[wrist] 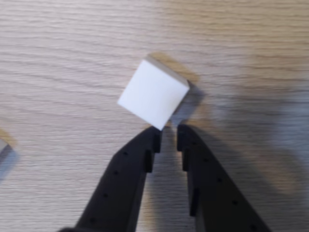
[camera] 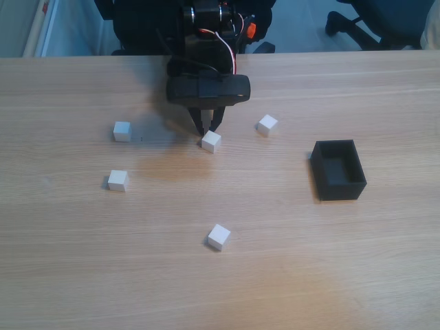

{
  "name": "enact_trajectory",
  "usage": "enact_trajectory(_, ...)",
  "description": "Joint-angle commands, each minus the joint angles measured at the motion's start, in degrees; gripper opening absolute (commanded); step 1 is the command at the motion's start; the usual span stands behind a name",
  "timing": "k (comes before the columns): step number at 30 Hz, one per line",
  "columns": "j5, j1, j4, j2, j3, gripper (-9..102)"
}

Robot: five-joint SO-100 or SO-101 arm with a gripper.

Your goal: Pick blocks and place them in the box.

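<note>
- Counter: a light wood-grain surface carrying the arm, one box and five blocks in the fixed view. Dark chair bases stand beyond its far edge.
- Arm: black, entering at 12 o'clock in the fixed view, with red and white wires along its upper part. It is pitched down toward the counter.
- Box: black, open-topped, at 3 o'clock from the frame centre in the fixed view. Its visible floor is bare. It stands well apart from every block.
- Fingers: black, entering the wrist view from 6 o'clock. The tips stand nearly together with a narrow gap between them and nothing in that gap. The tips sit just beside the lower corner of the centre block; whether they touch it cannot be told.
- Centre block: white, turned diamond-wise in the wrist view, resting on the counter at 12 o'clock from the tips. In the fixed view it lies directly below the arm.
- Right block: white, at 2 o'clock from the centre block, between it and the box.
- Upper left block: white, at 9 o'clock from the centre block.
- Lower left block: white, at 6 o'clock from the upper left block.
- Near block: white, at 6 o'clock from the centre block, well apart.
</note>
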Motion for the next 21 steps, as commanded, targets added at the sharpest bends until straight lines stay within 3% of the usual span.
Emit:
enact_trajectory(1,1.23,-0.26,3.87,1.67,3.69,0)
enact_trajectory(21,0.70,5.80,5.01,-1.14,-2.20,0)
